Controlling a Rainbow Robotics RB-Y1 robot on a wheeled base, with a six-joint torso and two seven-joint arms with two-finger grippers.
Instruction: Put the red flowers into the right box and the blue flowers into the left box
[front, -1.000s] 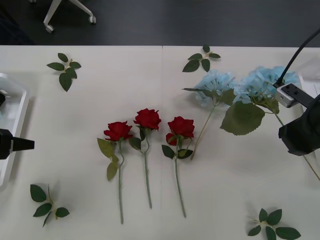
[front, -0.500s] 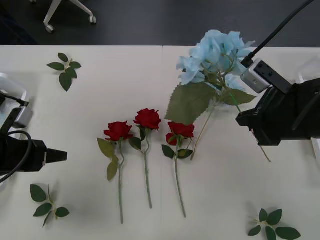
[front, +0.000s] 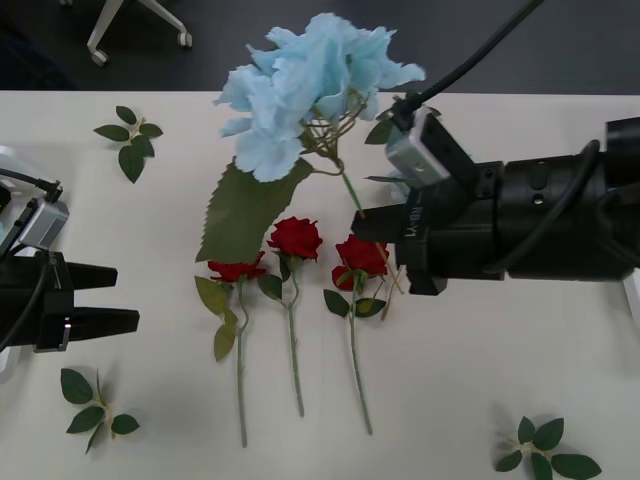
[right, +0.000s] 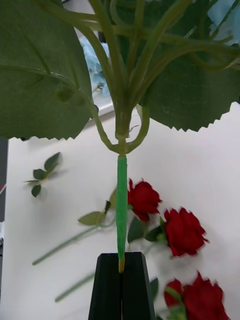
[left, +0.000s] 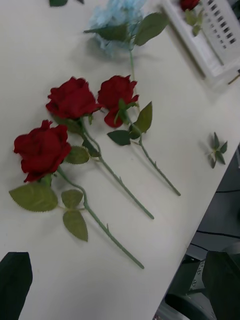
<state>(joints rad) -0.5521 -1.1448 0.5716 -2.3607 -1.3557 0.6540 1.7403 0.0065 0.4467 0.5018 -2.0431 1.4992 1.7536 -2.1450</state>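
Above the counter (front: 500, 400) in the front view, the right hand (front: 362, 226) carries one blue flower (front: 310, 75) by its stem; three red flowers (front: 295, 240) lie unsorted below, and the left hand (front: 125, 297) waits with fingers parted, empty. Right wrist view: both fingers are pinched on that stem (right: 121, 210). Left wrist view: another blue flower (left: 117, 15) lies beside a white box (left: 200, 50) with a red bloom (left: 189, 4) inside. Most sorting remains.
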